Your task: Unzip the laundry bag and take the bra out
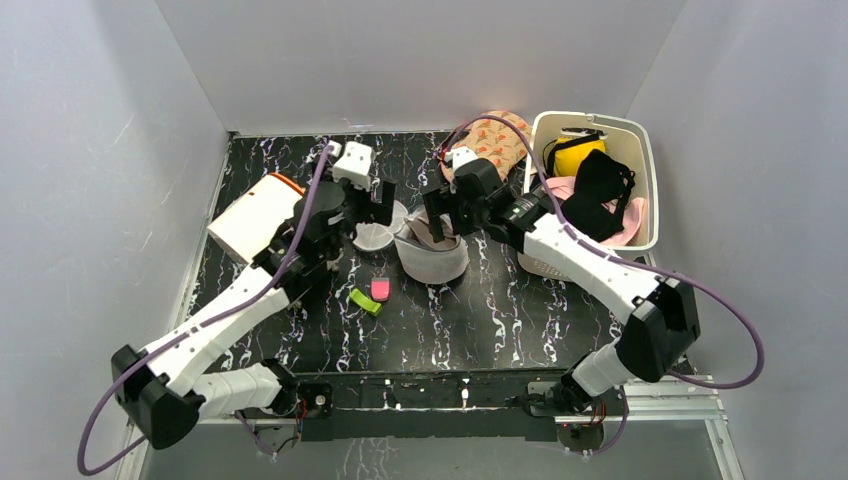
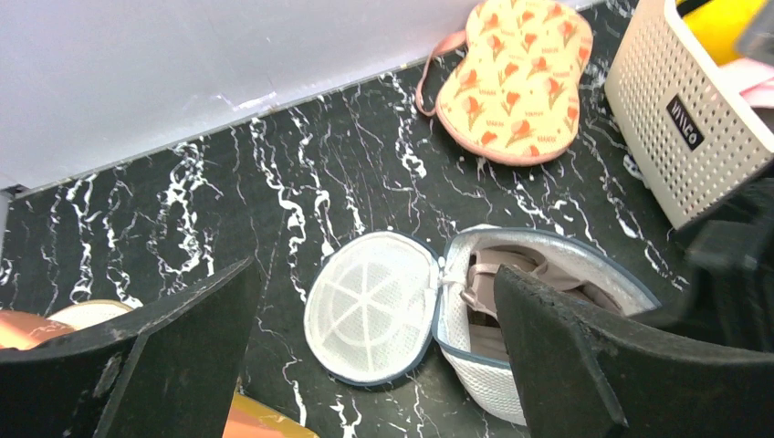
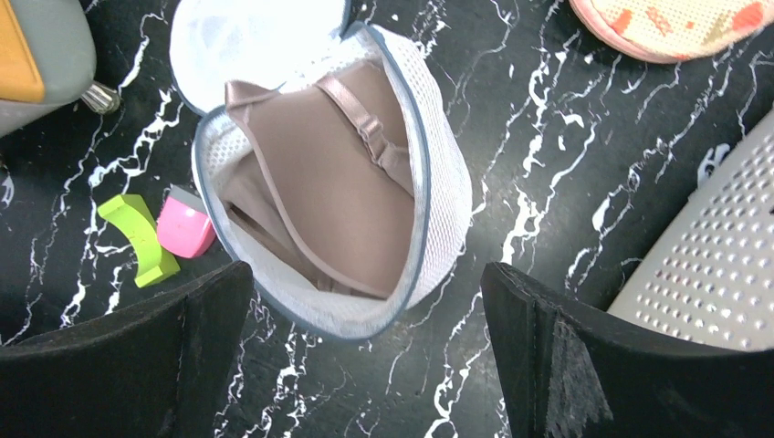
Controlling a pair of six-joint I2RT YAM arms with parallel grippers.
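Both pairs of jaws stand wide apart and hold nothing. The right gripper (image 3: 365, 274) hangs over the one laundry bag (image 3: 443, 182), and the left gripper (image 2: 374, 274) hangs over its round lid (image 2: 365, 315) (unzipped, flat on the table (image 2: 274, 182)). One brown bra (image 3: 329, 173) lies inside the bag. One green piece (image 3: 137, 239) and one pink piece (image 3: 185, 226) lie just beside the bag, and one white basket (image 3: 721, 274) is near.
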